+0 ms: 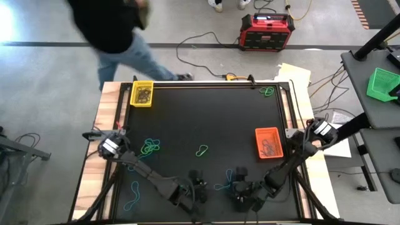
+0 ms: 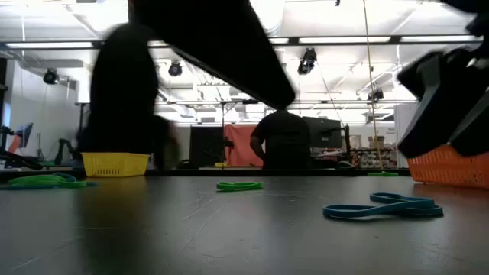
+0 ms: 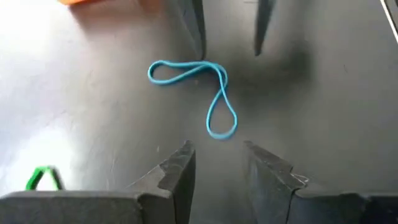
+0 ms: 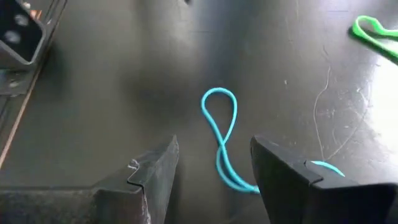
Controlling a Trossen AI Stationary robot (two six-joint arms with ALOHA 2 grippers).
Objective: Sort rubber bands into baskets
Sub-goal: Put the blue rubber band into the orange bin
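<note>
A teal rubber band (image 1: 223, 185) lies twisted into a figure-eight on the black table near its front edge. It also shows in the left wrist view (image 3: 194, 73), the right wrist view (image 4: 222, 134) and the low view (image 2: 384, 206). My left gripper (image 1: 199, 184) (image 3: 217, 146) is open just left of it. My right gripper (image 1: 240, 183) (image 4: 214, 142) is open just right of it, low over the table, with the band's loop between its fingers. The yellow basket (image 1: 142, 94) stands at the far left, the orange basket (image 1: 269, 142) at the right edge, and the green basket (image 1: 382, 83) on a side stand off the table.
Green bands lie left of centre (image 1: 150, 147), at centre (image 1: 202, 150) and at the far right (image 1: 267, 91). Blue bands (image 1: 132, 201) lie at the near left. A person (image 1: 112, 25) moves past the far left corner. A red and black box (image 1: 265, 31) stands on the floor.
</note>
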